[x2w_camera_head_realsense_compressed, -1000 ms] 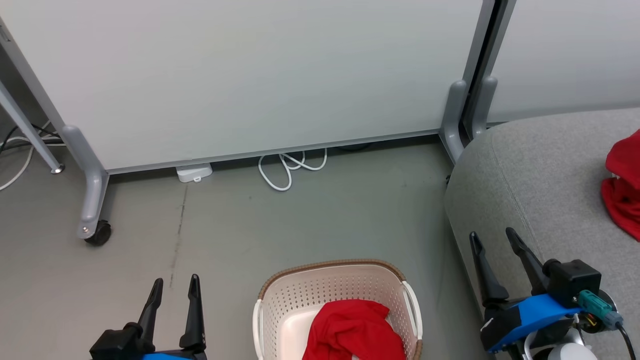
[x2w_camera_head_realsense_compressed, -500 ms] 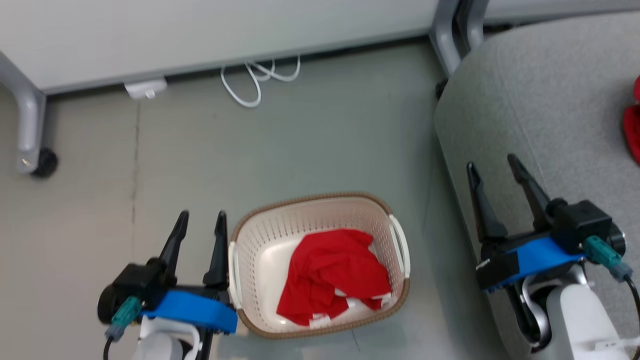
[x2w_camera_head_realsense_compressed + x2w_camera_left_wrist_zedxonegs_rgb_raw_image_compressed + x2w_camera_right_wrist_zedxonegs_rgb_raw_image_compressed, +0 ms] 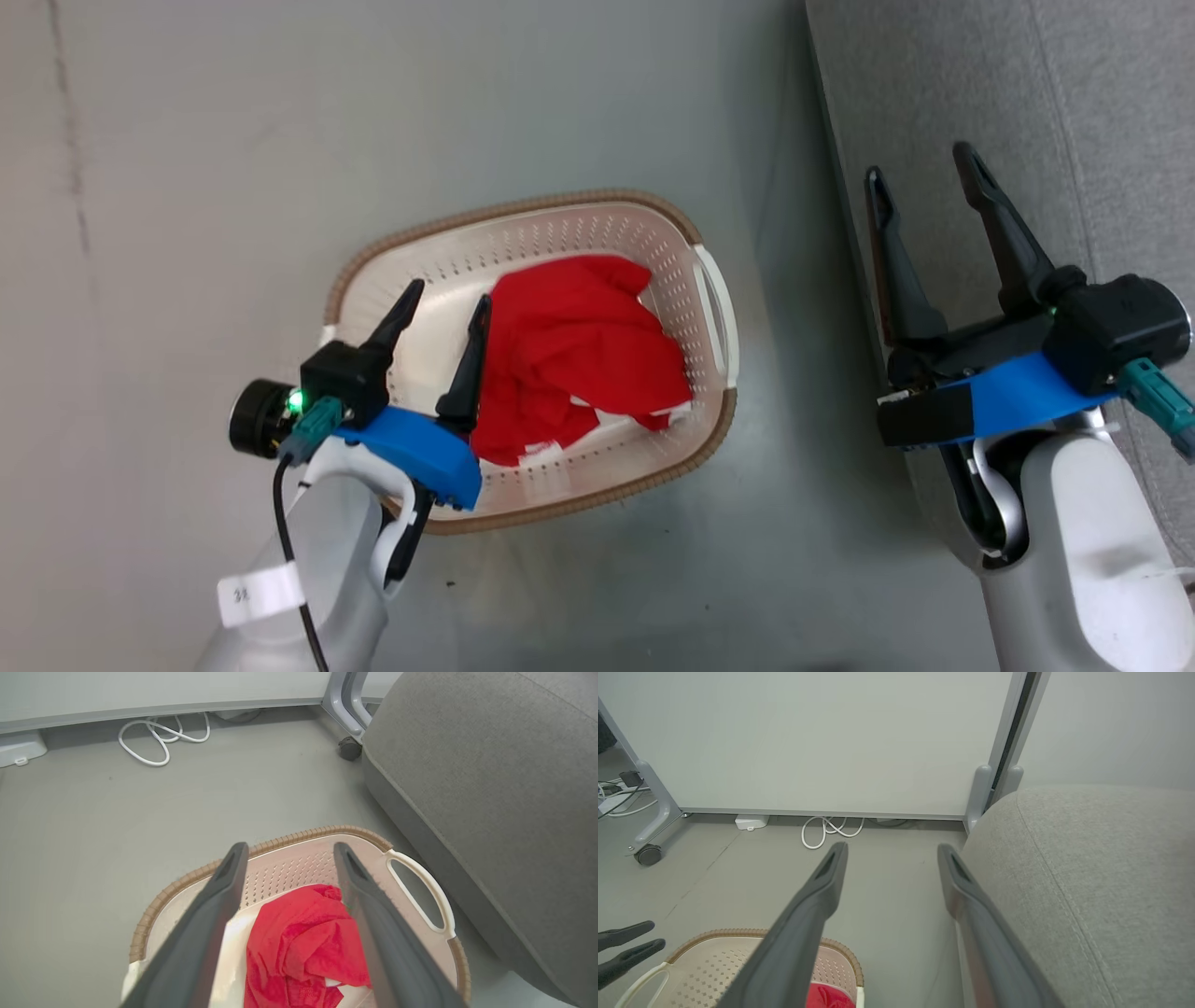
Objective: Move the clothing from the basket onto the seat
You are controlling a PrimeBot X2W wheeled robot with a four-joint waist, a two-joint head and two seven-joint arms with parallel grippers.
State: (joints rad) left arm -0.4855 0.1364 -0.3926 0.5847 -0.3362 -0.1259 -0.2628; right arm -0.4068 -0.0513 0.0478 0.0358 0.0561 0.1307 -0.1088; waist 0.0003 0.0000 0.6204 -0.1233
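Basket (image 3: 560,229) (perforated plastic), crumpled red clothing (image 3: 569,345)

We see the crumpled red clothing (image 3: 579,350), white trim showing at its lower edge, heaped in the cream perforated basket (image 3: 597,229) with a brown woven-look rim, which stands upright on the floor near the light grey seat (image 3: 1102,84).

- left gripper (image 3: 449,292): two long dark fingers (image 3: 467,364), blue bracket (image 3: 415,450), teal plug (image 3: 313,437), green light (image 3: 296,402)
- right gripper (image 3: 917,161): same build
- pale forearms (image 3: 1083,551), white tag (image 3: 257,591) on left
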